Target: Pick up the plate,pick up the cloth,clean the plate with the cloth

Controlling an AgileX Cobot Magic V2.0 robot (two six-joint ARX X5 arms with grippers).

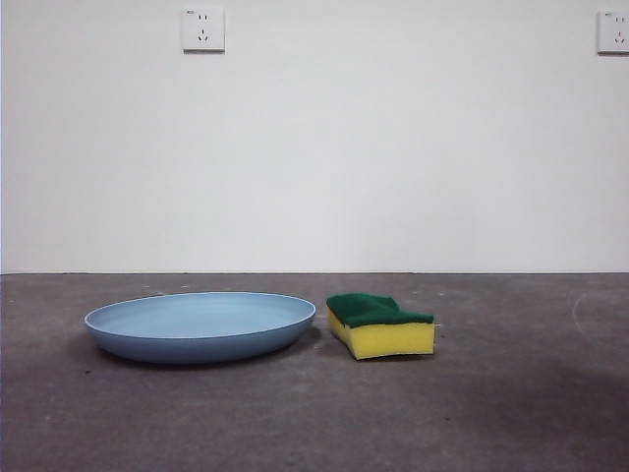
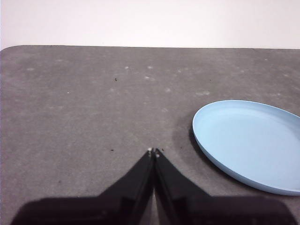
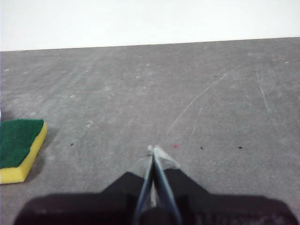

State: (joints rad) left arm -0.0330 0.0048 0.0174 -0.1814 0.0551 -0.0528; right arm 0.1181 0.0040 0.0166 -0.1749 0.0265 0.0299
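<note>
The light-blue plate (image 1: 200,325) lies flat on the grey table, left of centre in the front view. The yellow sponge with a dark green top (image 1: 380,325) lies just to its right, apart from it. My left gripper (image 2: 153,151) is shut and empty, above bare table beside the plate (image 2: 248,143). My right gripper (image 3: 153,150) is shut and empty, above bare table off to the side of the sponge (image 3: 18,149). Neither arm shows in the front view.
The grey table (image 1: 511,413) runs back to a white wall with two sockets (image 1: 202,29). The table's rounded far corner (image 2: 11,49) shows in the left wrist view.
</note>
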